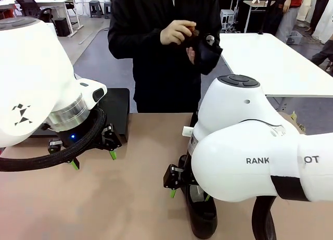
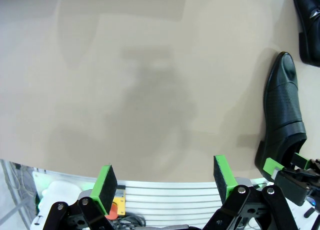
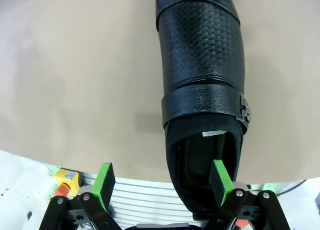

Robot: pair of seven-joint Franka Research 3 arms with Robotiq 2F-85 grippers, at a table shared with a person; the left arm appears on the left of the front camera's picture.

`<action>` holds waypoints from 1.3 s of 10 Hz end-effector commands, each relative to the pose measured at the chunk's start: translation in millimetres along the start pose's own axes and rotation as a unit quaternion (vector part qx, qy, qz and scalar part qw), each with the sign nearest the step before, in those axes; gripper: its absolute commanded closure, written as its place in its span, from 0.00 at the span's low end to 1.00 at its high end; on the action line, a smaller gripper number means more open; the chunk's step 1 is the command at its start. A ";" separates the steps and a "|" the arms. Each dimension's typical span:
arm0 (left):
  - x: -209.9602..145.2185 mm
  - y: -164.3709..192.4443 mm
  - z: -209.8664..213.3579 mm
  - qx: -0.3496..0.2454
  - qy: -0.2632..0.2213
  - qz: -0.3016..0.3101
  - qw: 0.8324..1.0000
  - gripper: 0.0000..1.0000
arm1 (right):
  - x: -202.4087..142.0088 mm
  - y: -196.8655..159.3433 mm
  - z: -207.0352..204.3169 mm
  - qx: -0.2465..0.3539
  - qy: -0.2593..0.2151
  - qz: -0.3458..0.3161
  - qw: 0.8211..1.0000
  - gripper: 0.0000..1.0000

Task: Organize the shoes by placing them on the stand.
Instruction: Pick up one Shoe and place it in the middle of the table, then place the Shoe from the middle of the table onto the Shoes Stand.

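Note:
A black textured shoe with a buckled strap lies on the tan table, heel toward my right gripper. That gripper is open: one green pad hangs over the shoe's heel opening, the other stands outside its side wall. In the front view the right gripper hovers over this shoe near the front edge. The left gripper is open and holds nothing, just in front of the black stand. From the left wrist, the left gripper faces bare table, with the same shoe to the right and another shoe beyond it.
A person stands at the far side, holding a black shoe in one hand and a small brown thing in the other. The right arm's big white body covers much of the table's right half. A white table stands behind.

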State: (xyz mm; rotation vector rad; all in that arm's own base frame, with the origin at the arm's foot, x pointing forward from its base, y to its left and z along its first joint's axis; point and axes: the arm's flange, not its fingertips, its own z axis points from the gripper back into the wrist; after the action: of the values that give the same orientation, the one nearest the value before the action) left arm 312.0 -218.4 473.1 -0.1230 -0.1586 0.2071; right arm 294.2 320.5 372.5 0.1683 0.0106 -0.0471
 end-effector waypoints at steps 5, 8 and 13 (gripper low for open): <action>2.5 1.4 1.7 0.004 0.000 -0.007 1.000 0.00 | 1.5 4.4 -1.2 -0.006 -0.015 -0.005 1.000 0.00; 2.5 1.4 1.7 0.004 0.000 -0.007 1.000 0.00 | -21.2 -2.4 16.3 -0.023 -0.048 0.031 0.998 0.00; 2.5 1.4 1.7 0.004 0.000 -0.007 1.000 0.00 | -4.2 -145.5 137.9 -0.020 -0.120 0.069 0.990 0.00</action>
State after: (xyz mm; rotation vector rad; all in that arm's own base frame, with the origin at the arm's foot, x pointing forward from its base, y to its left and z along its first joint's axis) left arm 312.2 -218.2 473.2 -0.1229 -0.1589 0.2077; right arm 274.9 197.1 495.7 0.1798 -0.2365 0.0576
